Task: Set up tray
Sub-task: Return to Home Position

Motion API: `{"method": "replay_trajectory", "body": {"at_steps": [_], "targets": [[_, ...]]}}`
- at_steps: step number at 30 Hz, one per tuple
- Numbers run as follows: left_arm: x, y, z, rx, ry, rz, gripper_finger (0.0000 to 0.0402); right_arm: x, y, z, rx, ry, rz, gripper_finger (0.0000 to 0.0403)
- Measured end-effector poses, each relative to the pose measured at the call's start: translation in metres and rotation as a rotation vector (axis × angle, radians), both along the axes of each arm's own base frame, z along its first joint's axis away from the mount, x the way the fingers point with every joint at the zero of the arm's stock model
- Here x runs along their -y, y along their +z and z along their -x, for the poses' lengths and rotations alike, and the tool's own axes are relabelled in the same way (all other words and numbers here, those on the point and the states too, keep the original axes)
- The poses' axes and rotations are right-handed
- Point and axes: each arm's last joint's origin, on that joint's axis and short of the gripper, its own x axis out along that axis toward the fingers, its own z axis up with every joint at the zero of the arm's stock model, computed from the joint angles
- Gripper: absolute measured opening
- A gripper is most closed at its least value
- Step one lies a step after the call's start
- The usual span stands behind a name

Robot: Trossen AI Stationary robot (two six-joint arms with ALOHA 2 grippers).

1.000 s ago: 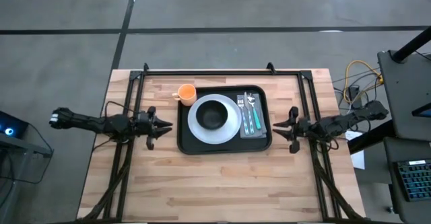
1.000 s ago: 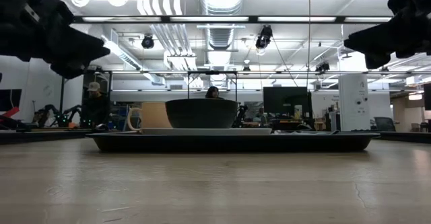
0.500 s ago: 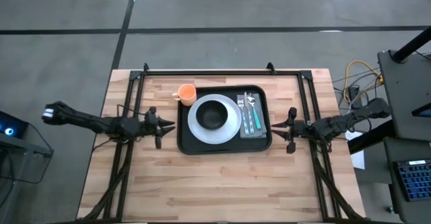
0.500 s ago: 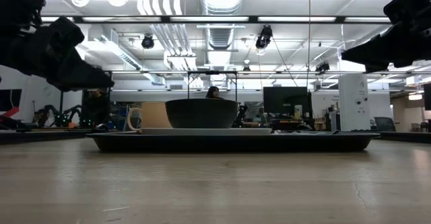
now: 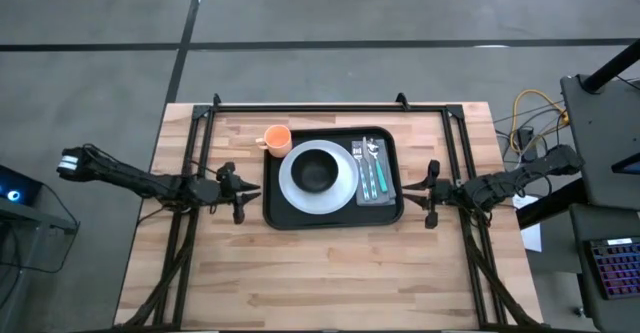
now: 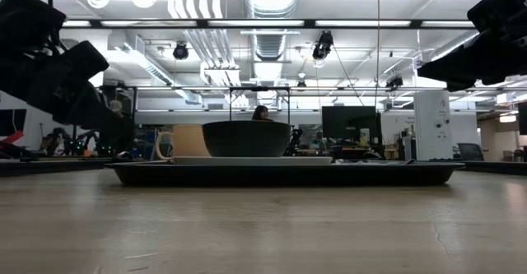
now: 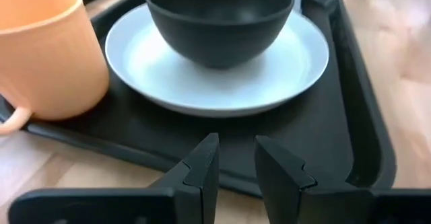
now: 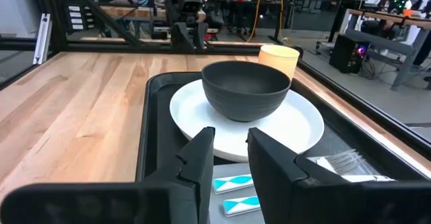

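Between both pincers lies a black, raised-rim tray point(image 5: 275, 213).

No readable text, labels, brand names, numbers or signs anywhere in these views. Plain and unmarked: black tray point(image 5: 283, 216), white plate point(image 5: 290, 185), dark bowl point(image 5: 317, 170), orange cup point(image 5: 277, 138). Teal patterning on the cutlery handles point(image 5: 373, 178), but no lettering. Glowing monitors and equipment in the room beyond the far edge of the table too distant to read.
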Motion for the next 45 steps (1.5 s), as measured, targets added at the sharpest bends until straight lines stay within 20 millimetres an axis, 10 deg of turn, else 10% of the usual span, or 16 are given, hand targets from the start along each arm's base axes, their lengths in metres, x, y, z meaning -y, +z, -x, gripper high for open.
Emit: {"method": "replay_trajectory", "body": {"at_steps": [45], "targets": [[0.0001, -0.0049, -0.0008, -0.049, 0.000, -0.008, 0.0076, 0.0000, 0.0000, 0.0000, 0.000, -0.001, -0.002, 0.0075]]}}
